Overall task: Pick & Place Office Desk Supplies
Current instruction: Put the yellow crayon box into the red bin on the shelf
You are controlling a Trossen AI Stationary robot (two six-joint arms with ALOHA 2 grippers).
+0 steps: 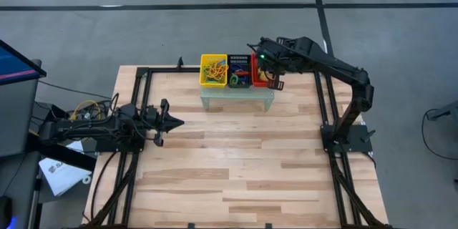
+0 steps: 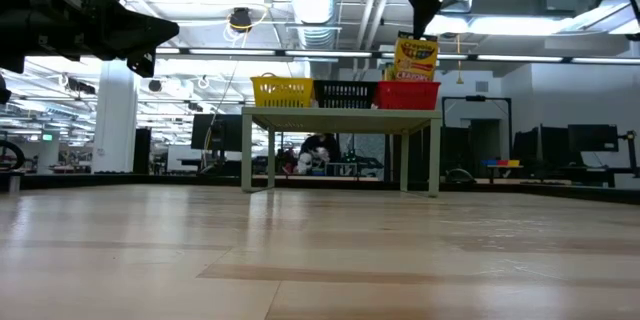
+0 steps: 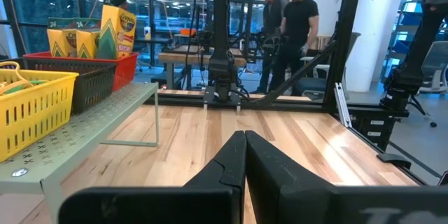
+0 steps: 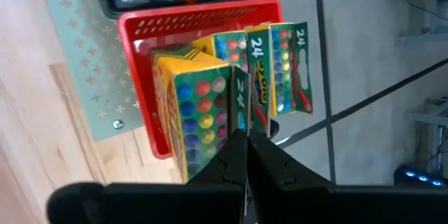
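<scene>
Crayon boxes (image 4: 231,77) all upright in red basket (image 4: 140,28); rubber bands (image 1: 212,70) in yellow basket (image 1: 213,60) and black basket (image 1: 239,61). Tabletop (image 1: 236,157) bare. Right hand (image 4: 246,136) clenched above box, seemingly pinching top edge. Left hand (image 3: 245,140) clenched, empty, parked far off. Task looks nearly done.

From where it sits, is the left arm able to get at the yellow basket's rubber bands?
Probably yes: bare table lies between the shut left gripper and the yellow basket on the shelf, and the right gripper is over the red basket.

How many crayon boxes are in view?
3, all at the red basket: one crayon box under the shut right gripper, two more standing behind it. Others may be hidden.
</scene>
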